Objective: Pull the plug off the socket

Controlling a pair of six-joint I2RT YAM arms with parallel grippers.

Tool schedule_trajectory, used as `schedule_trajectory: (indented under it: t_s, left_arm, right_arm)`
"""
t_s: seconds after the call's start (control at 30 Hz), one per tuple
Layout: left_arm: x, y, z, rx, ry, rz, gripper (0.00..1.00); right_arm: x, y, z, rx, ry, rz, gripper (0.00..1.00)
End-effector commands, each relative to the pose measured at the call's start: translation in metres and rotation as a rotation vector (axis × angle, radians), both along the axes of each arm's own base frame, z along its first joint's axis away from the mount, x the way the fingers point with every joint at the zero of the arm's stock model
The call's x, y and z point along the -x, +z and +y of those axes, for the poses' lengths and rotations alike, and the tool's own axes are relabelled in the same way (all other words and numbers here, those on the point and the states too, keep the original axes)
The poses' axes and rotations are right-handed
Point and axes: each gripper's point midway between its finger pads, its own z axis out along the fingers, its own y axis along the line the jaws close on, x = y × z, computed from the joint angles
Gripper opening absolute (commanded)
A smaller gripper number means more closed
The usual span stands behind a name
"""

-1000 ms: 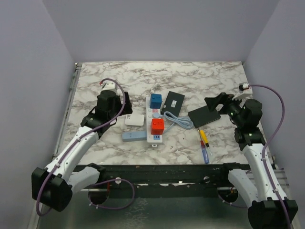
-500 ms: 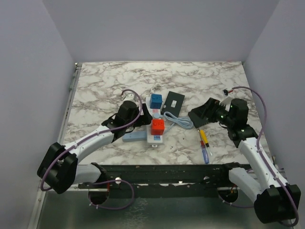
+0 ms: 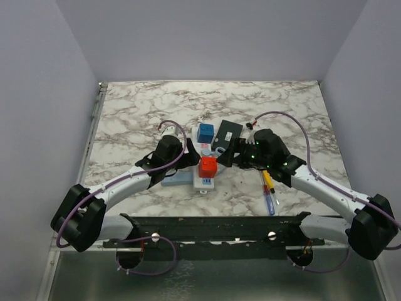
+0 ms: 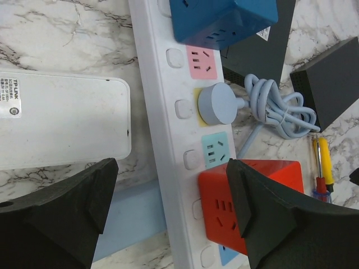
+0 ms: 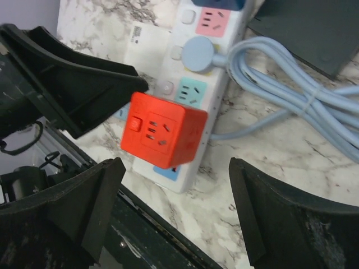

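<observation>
The long white power strip (image 3: pixel 202 149) lies mid-table. It carries a blue cube adapter (image 3: pixel 205 132) at its far end, a round light-blue plug (image 4: pixel 220 105) with a coiled cable in the middle, and a red cube adapter (image 3: pixel 207 167) near its front end. My left gripper (image 3: pixel 190 157) is open, low over the strip (image 4: pixel 162 112) from the left. One finger is left of the strip and the other is by the red cube (image 4: pixel 247 202). My right gripper (image 3: pixel 233 157) is open and empty, right of the red cube (image 5: pixel 162 137).
A white flat box (image 4: pixel 56 123) and a light-blue bar (image 3: pixel 177 180) lie left of the strip. Two black boxes (image 3: pixel 227 135) (image 4: pixel 331 78) lie to its right. A yellow screwdriver and a red-and-blue one lie front right. The table's front rail (image 3: pixel 213 226) is close.
My right arm swung left from the table's right side to the strip. My left arm came from back left onto the strip and has hardly moved in the last half second.
</observation>
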Motion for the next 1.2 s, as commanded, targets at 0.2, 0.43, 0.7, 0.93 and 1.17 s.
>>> schedule_trajectory:
  t_s: [0.2, 0.43, 0.7, 0.93, 1.17]
  left_arm:
    - [-0.008, 0.005, 0.02, -0.003, 0.085, -0.039, 0.86]
    - [-0.012, 0.013, 0.031, 0.031, 0.099, -0.047, 0.86]
    - [-0.004, 0.006, 0.036, 0.047, 0.103, -0.025, 0.86]
    - [-0.002, 0.004, 0.038, 0.044, 0.108, -0.024, 0.86]
    - [0.001, 0.008, 0.036, 0.067, 0.095, -0.026, 0.86]
  right_arm:
    - [-0.007, 0.001, 0.063, 0.122, -0.043, 0.037, 0.9]
    - [-0.006, -0.004, 0.08, 0.262, -0.094, 0.055, 0.9]
    - [-0.003, -0.022, 0.053, 0.476, -0.213, 0.093, 0.92]
    - [0.001, -0.019, 0.072, 0.399, -0.143, 0.095, 0.93]
    - [-0.001, -0.036, 0.086, 0.439, -0.126, 0.142, 0.93]
